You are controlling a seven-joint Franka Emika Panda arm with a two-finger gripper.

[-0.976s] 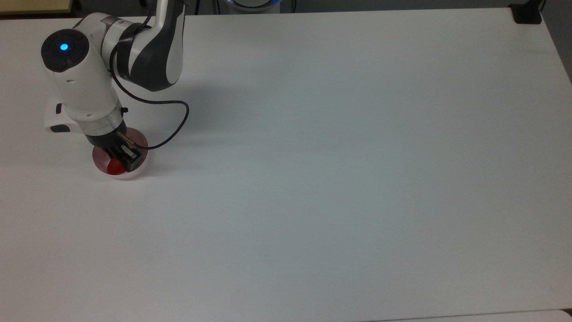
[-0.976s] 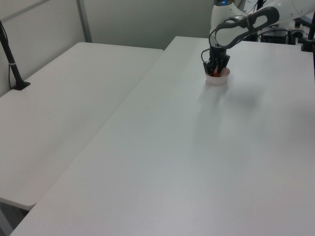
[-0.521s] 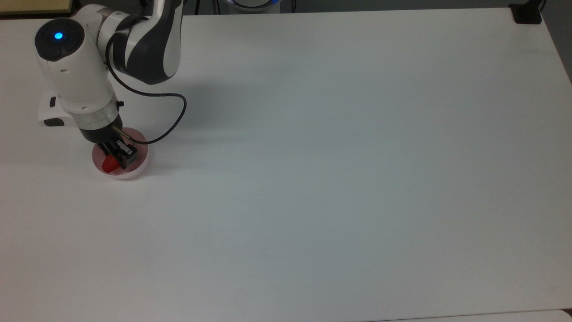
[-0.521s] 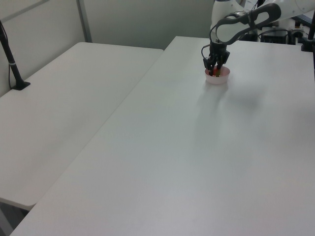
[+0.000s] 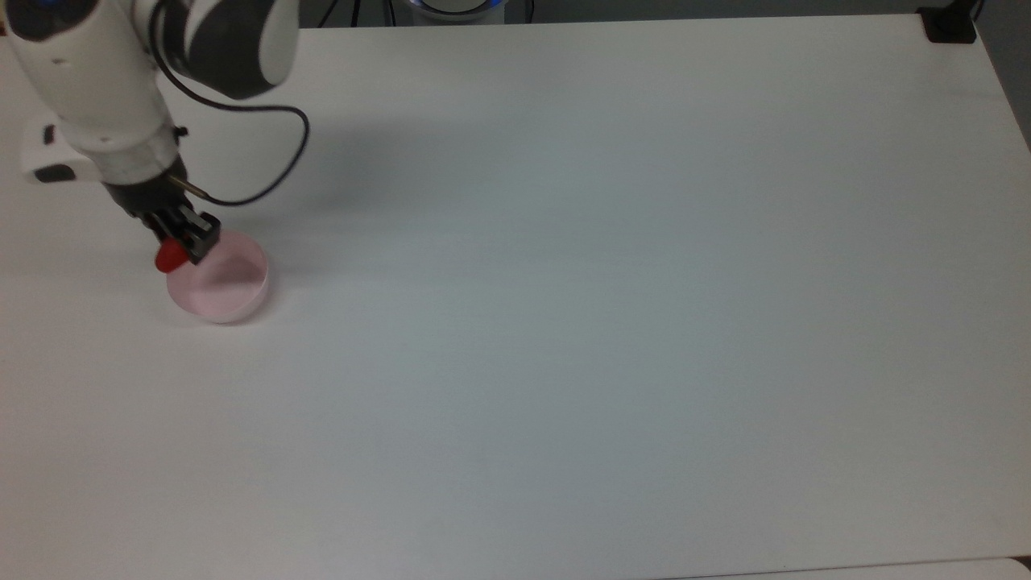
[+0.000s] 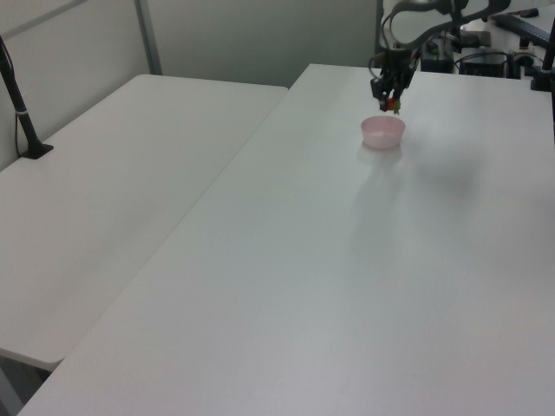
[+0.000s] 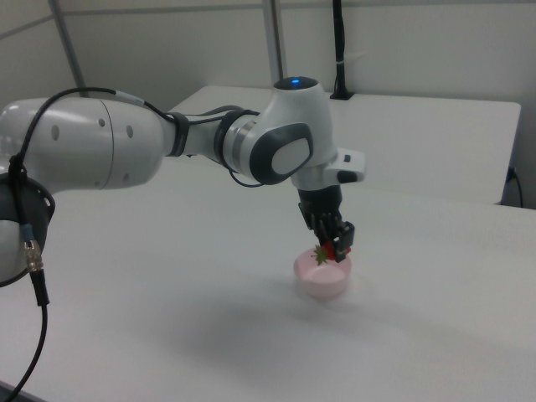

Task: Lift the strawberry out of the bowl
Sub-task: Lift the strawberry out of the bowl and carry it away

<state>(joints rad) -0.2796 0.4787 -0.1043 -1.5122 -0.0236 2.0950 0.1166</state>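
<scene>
Item: small glossy red strawberry (image 5: 168,257) with a green leafy cap (image 7: 322,254), clamped between the black fingers of the two-finger gripper (image 5: 184,242) and held in the air above the bowl's rim, clear of the bowl's inside. In the top view it hung over the upper left edge of the bowl; in the right view the leafy cap pointed to the right view's left, just above the rim.

Item: small round pale pink plastic bowl (image 5: 228,296), smooth-sided, upright on the white table (image 5: 612,322), nothing inside it. It stood near the top view's left edge.

Item: white and grey robot arm (image 7: 167,146), reaching down over the bowl, a black cable (image 5: 274,173) looping beside its wrist.

Item: second white table (image 6: 113,199), alongside the first on the left view's left, with a black post (image 6: 19,104) standing on it.
</scene>
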